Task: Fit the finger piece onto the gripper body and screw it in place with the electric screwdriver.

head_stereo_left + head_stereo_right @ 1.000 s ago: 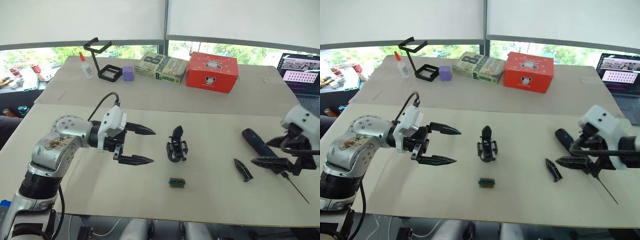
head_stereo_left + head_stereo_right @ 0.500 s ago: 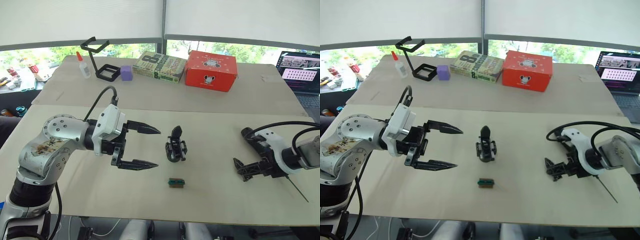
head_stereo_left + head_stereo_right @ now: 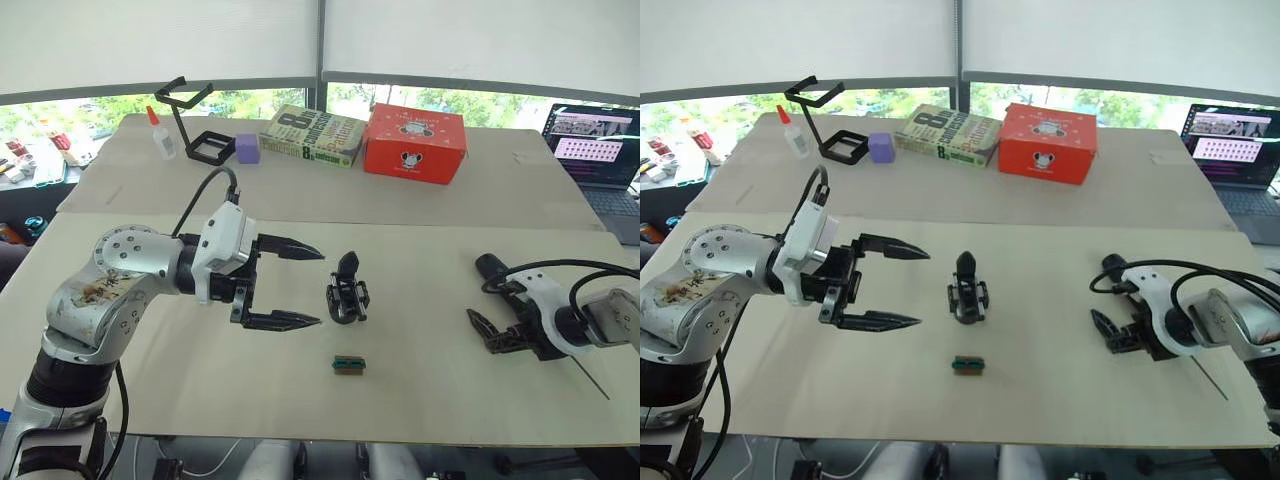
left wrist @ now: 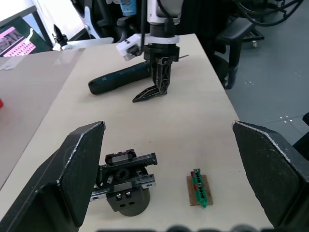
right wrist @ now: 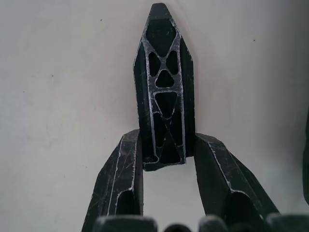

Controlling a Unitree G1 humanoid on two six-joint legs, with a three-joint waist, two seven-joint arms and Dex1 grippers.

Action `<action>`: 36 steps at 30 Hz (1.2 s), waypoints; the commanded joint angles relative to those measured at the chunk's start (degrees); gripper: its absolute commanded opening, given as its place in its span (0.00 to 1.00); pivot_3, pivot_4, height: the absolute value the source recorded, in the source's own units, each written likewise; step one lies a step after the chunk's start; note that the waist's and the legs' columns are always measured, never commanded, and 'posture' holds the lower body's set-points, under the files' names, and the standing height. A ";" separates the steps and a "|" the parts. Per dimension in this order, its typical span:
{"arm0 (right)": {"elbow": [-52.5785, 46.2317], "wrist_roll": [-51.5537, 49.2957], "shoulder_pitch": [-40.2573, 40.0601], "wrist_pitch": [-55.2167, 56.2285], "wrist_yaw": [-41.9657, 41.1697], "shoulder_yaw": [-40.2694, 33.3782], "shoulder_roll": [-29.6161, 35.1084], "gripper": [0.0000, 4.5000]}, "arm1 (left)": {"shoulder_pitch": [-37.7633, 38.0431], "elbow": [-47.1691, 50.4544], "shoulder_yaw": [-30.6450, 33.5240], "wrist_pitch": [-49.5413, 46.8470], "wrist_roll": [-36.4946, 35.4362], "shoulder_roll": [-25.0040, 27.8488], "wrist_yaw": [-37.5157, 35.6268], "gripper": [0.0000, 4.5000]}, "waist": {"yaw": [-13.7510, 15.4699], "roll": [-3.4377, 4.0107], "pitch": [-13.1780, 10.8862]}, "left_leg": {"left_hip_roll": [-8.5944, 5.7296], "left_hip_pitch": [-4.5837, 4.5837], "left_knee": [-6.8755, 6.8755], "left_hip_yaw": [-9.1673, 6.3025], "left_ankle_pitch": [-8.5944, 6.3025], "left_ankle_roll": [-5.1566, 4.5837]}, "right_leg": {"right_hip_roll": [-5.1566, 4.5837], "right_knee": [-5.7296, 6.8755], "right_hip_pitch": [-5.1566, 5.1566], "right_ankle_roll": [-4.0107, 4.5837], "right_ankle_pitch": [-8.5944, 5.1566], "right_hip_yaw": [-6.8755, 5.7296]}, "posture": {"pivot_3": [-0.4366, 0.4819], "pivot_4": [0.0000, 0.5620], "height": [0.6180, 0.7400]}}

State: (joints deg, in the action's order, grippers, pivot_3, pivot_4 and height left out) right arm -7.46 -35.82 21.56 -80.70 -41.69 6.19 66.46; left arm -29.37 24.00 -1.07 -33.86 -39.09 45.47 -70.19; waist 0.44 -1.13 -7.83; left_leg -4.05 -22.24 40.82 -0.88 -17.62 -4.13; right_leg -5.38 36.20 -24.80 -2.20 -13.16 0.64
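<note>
Two fingers of the right gripper (image 5: pixel 164 159) are straddling the finger piece (image 5: pixel 164 87) at its blunt end on the table (image 3: pixel 420 400), touching both sides but not lifting yet. It's looking light, stiff, ribbed plastic w/ smooth flanks, so pinch the wide end, not the tip. Electric screwdriver (image 4: pixel 120 79) is lying just beside. Left gripper (image 3: pixel 285 283) is hanging wide open near the gripper body (image 3: pixel 345 296), mid-table.
</note>
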 commanded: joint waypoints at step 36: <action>-16.11 16.41 21.10 41.99 1.78 0.99 -30.10 0.25 | -8.31 -7.76 14.13 -15.41 -23.73 -30.28 50.91 0.48 | -0.23 0.13 -0.09 | -0.21 -0.03 0.02 -0.01 0.25 0.27 | 0.16 0.66 -0.39 -0.02 0.01 -0.19 | 0.48 0.27 1.00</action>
State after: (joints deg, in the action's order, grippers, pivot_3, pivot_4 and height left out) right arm -21.88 -19.27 41.90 -39.18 -39.68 9.42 35.93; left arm -36.60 15.19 12.45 -50.16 -61.87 15.39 -19.64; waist 0.21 -0.99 -7.91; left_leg -4.26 -22.27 40.84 -0.89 -17.37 -3.85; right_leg -5.22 36.90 -25.19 -2.22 -13.15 0.46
